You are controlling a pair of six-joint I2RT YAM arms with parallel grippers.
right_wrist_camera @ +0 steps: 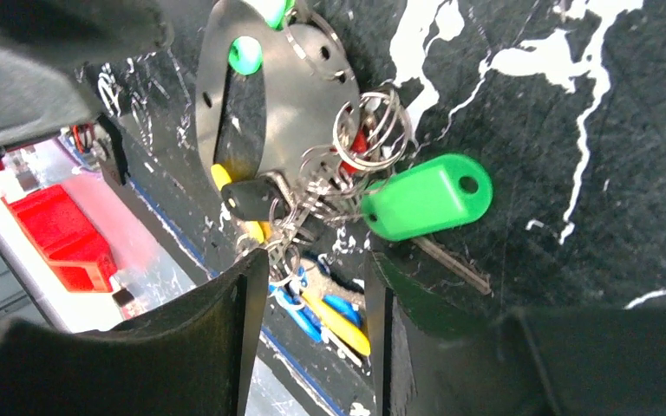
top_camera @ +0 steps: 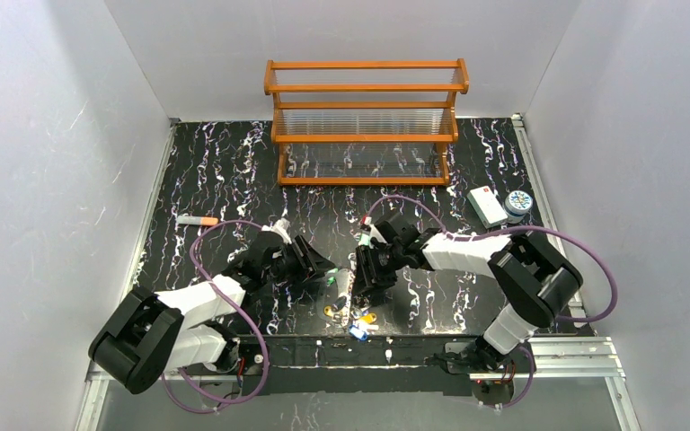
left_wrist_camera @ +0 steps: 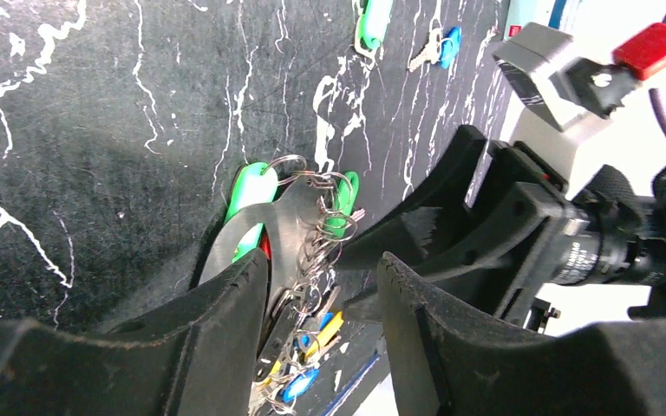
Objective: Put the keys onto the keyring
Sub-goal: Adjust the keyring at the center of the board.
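The left pincer (left_wrist_camera: 319,260) stands with its jaws apart and the keyring (left_wrist_camera: 290,230) right at their mouth. The right pincer (right_wrist_camera: 314,260) hangs just as parted over the keys (right_wrist_camera: 334,316) bunched on that ring, midway along the near edge of the tabletop (top_camera: 234,171). To do this well, I judge that one pincer should pin the keyring steady while the other slowly brings a loose key (left_wrist_camera: 442,48) squarely to an opening.
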